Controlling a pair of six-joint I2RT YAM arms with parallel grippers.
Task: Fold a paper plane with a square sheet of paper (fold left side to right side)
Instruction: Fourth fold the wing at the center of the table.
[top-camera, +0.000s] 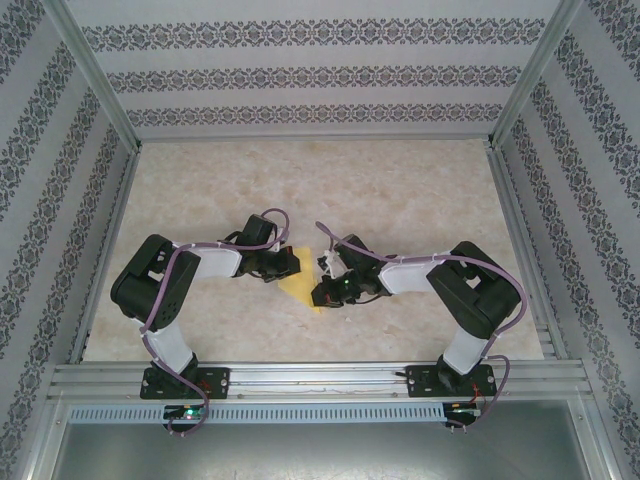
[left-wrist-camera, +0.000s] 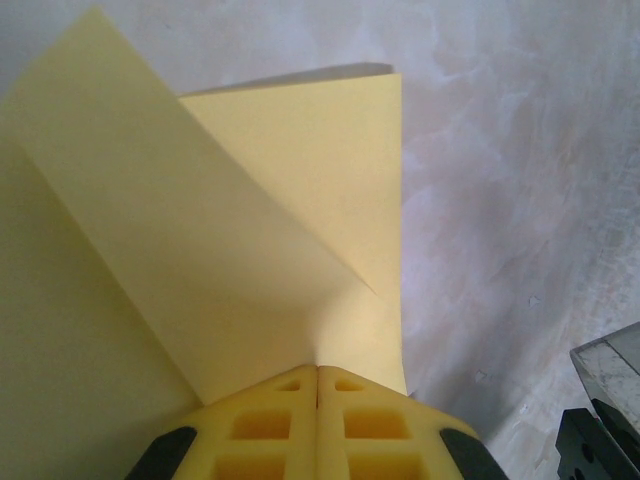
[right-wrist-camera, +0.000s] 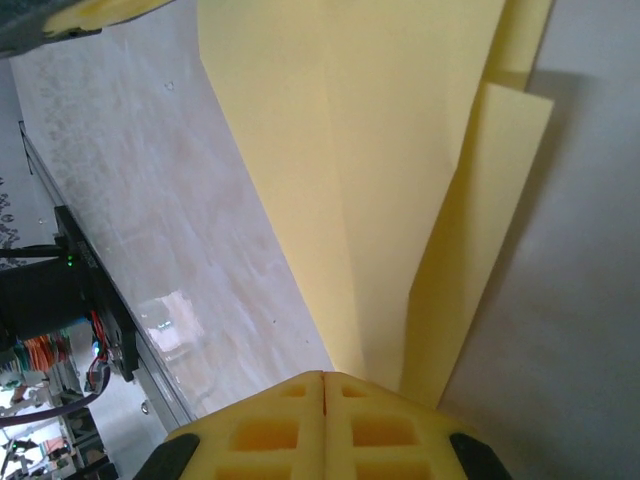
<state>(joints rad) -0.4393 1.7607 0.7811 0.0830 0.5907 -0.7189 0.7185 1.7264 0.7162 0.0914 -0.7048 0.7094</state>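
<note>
Marbled beige table top (top-camera: 400, 180), enclosed by walls (top-camera: 300, 80) papered in dark floral bands and by an aluminium frame; item one, yellow sheet of paper (top-camera: 300, 292), partly folded, lying near the middle of the table top between the two grippers; item two, left gripper (top-camera: 285, 262), at the left edge of the sheet, arm reaching in from the left; item three, right gripper (top-camera: 325, 290), at the right edge of the sheet, arm reaching in from the right. Left wrist view: left gripper (left-wrist-camera: 318, 385) with its yellow ribbed fingers pressed flat together at a corner of the sheet (left-wrist-camera: 200, 250), the paper running into the closed tips; one flap lifted and slanting over a flatter layer with a straight right edge. Right wrist view: right gripper (right-wrist-camera: 325, 385) likewise closed, finger faces meeting at one seam, pinching the sheet (right-wrist-camera: 380, 150) where a long crease runs down to the tips; a second layer stands off to the right of that crease.
</note>
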